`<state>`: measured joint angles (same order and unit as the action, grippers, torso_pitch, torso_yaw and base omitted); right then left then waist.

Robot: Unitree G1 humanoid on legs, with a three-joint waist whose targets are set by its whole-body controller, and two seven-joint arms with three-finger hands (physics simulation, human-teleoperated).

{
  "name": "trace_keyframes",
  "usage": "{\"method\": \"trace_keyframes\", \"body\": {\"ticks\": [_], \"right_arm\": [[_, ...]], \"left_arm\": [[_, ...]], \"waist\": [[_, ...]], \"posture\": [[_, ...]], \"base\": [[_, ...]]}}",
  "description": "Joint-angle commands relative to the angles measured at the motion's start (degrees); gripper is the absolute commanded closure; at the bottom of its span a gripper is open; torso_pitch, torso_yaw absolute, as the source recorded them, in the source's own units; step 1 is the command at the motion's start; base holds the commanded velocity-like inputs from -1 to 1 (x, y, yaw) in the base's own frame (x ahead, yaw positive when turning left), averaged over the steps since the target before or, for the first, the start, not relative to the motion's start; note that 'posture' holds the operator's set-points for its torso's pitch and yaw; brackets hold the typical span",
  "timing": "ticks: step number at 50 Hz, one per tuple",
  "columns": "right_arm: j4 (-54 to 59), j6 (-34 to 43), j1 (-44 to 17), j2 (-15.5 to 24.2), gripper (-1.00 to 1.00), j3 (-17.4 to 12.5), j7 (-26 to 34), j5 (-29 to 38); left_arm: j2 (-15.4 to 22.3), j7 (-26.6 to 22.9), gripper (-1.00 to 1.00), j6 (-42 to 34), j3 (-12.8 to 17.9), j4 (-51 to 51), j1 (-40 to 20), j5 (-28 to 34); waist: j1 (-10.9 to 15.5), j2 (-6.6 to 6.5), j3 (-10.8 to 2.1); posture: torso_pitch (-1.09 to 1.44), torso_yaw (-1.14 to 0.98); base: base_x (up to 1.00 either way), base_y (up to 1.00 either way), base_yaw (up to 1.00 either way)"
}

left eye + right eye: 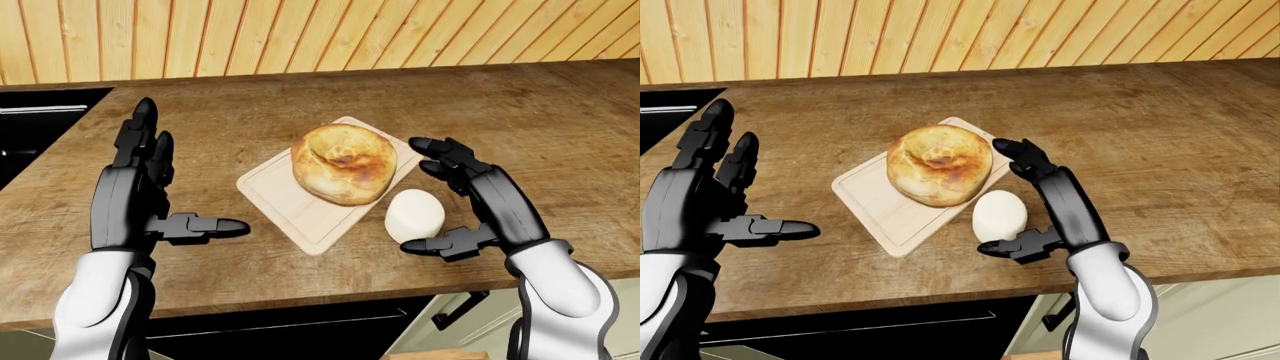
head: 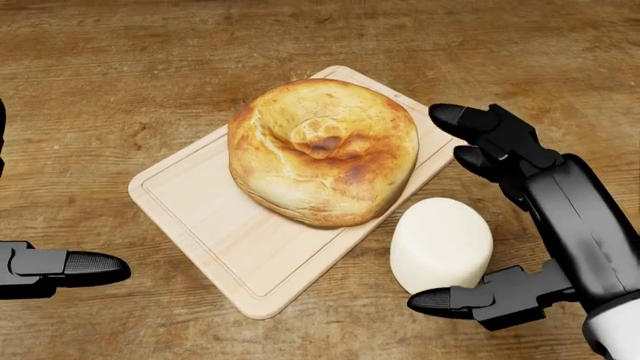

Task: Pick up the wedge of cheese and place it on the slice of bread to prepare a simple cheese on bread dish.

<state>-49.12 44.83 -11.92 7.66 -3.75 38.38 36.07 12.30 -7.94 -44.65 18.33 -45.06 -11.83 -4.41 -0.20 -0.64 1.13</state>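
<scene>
Wood: a brown plank counter (image 1: 560,150) runs under everything, with a pale slatted wall (image 1: 300,34) along the top of the left-eye view.
Board: a light cutting board (image 2: 215,225) lies slantwise on the counter, one corner toward the bottom of the head view.
Bread: a round golden loaf (image 2: 322,150) sits on the upper right part of the board, its crust browned darker at the middle.
Cheese: a white rounded block (image 2: 441,241) stands on the counter just off the board's lower right edge, close beside the bread; I cannot tell whether the two touch.
My right hand (image 2: 470,214): spread wide around the cheese, not gripping it. My two upper fingers (image 2: 480,124) reach over the board's right corner above the cheese, and my thumb (image 2: 450,300) lies below it; I cannot tell whether the thumb tip touches the cheese.
My left hand (image 1: 165,199): spread wide and holding nothing, well to the left of the board, fingers pointing up the left-eye view and thumb pointing right toward the board.
Left edge: a dark recess (image 1: 35,124) shows at the counter's far left in the left-eye view.
Below: a pale cabinet front (image 1: 460,330) with a dark handle (image 1: 458,311) shows under the counter edge at lower right.
</scene>
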Motion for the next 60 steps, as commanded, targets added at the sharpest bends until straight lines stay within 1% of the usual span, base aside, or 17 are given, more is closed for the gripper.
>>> {"method": "trace_keyframes", "body": {"ticks": [1, 6, 10, 12, 17, 23, 25, 28, 31, 40, 46, 52, 54, 55, 58, 59, 60], "right_arm": [[-1.7, -1.3, -1.0, 0.3, -0.46, -0.3, -0.6, 0.0], [-1.9, -1.8, -0.2, 0.0, -0.32, 0.1, -0.6, -0.2], [-1.7, -2.7, 0.8, -0.2, -0.23, -0.2, -0.8, -0.7], [-1.8, -2.9, 1.4, -0.3, -0.22, -0.2, -1.0, -0.7], [-1.8, -3.9, 2.9, -0.5, -0.21, -0.9, -1.4, -1.3], [-2.1, -4.2, 3.7, -0.7, -0.15, -0.7, -1.6, -1.4], [-2.1, -4.1, 3.6, -0.6, -0.13, -0.6, -1.4, -1.3], [-3.3, -2.7, 2.8, -0.4, 0.03, -0.3, -0.4, -0.6], [-3.0, -2.8, 2.6, -0.5, 0.11, -0.1, -0.5, -0.5], [-3.2, -1.5, 0.8, -0.1, 0.22, 0.2, 0.6, 0.7], [-4.4, 1.8, -3.3, 1.4, 0.29, 0.4, 3.9, 3.0], [-3.2, 6.3, -12.0, 3.7, 0.32, 0.7, 8.3, 6.4], [-1.7, 6.7, -14.8, 4.1, 0.33, 0.7, 8.9, 6.8], [-1.6, 6.8, -14.9, 4.1, 0.33, 0.7, 9.0, 6.9], [3.2, 7.1, -21.4, 4.9, 0.34, 0.4, 9.0, 6.4], [3.4, 7.1, -21.6, 4.9, 0.34, 0.4, 9.0, 6.4], [5.9, 6.5, -24.0, 4.9, 0.34, 0.5, 8.3, 5.6]], "left_arm": [[0.5, 0.1, -1.00, 1.7, 0.4, -1.9, -0.9, 0.2], [0.2, 0.3, -1.00, 2.0, -0.4, -1.5, -1.1, 0.6], [0.3, 0.2, -1.00, 2.2, -0.1, -1.2, -1.1, 0.8], [0.1, 0.2, -1.00, 2.3, -0.4, -1.2, -1.0, 0.9], [0.2, -0.1, -1.00, 1.8, 0.4, -2.1, -0.6, 0.6], [0.2, -0.2, -1.00, 2.2, 0.6, -1.8, -0.4, 0.6], [0.2, -0.2, -1.00, 2.2, 0.6, -1.9, -0.3, 0.6], [0.3, -0.1, -1.00, 2.1, 0.6, -1.7, -0.6, 0.8], [0.4, -0.1, -1.00, 2.1, 0.5, -1.4, -0.9, 0.9], [0.5, 0.2, -1.00, 2.1, 0.2, -0.6, -1.7, 0.9], [0.6, 0.2, -1.00, 2.1, 0.3, -0.7, -1.5, 0.6], [0.6, 0.2, -1.00, 2.2, 0.4, -0.8, -1.4, 0.5], [0.7, 0.1, -1.00, 2.0, 0.4, -1.0, -1.4, 0.4], [0.7, 0.1, -1.00, 2.0, 0.4, -1.0, -1.4, 0.4], [0.5, 0.1, -1.00, 2.6, 0.1, -0.6, -1.0, 0.6], [0.5, 0.1, -1.00, 2.6, 0.1, -0.6, -1.0, 0.6], [0.4, 0.1, -1.00, 2.4, 0.1, -0.8, -1.1, 0.6]], "waist": [[0.0, -0.07, -1.01], [0.1, -0.04, -0.93], [0.0, -0.01, -0.91], [0.0, 0.01, -0.87], [0.0, 0.02, -0.80], [0.0, 0.01, -0.72], [0.0, 0.01, -0.76], [0.0, 0.02, -0.72], [0.1, 0.02, -0.67], [0.1, 0.00, -0.67], [0.1, -0.04, -0.67], [0.0, -0.10, -0.56], [0.0, -0.13, -0.53], [0.0, -0.15, -0.49], [0.0, -0.22, -0.45], [-0.1, -0.28, -0.44], [-0.1, -0.32, -0.46]], "posture": [[0.00, 0.00], [0.00, 0.00], [0.00, 0.00], [0.00, 0.00], [0.00, 0.00], [0.00, 0.00], [0.00, 0.00], [0.00, 0.00], [0.00, 0.00], [0.00, 0.00], [0.00, 0.00], [0.00, 0.00], [0.00, 0.00], [0.00, 0.00], [0.00, 0.00], [0.00, 0.00], [0.00, 0.00]], "base": [[0.00, 0.00, 0.00], [0.00, 0.00, 0.00], [0.00, 0.00, 0.00], [0.00, 0.00, 0.00], [0.00, 0.00, 0.00], [0.00, 0.00, 0.00], [0.00, 0.00, 0.00], [0.00, 0.00, 0.00], [0.00, 0.00, 0.00], [0.00, 0.00, 0.00], [0.00, 0.00, 0.00], [0.00, 0.00, 0.00], [0.00, 0.00, 0.00], [0.00, 0.00, 0.00], [0.00, 0.00, 0.00], [0.00, 0.00, 0.00], [0.00, 0.00, 0.00]]}}
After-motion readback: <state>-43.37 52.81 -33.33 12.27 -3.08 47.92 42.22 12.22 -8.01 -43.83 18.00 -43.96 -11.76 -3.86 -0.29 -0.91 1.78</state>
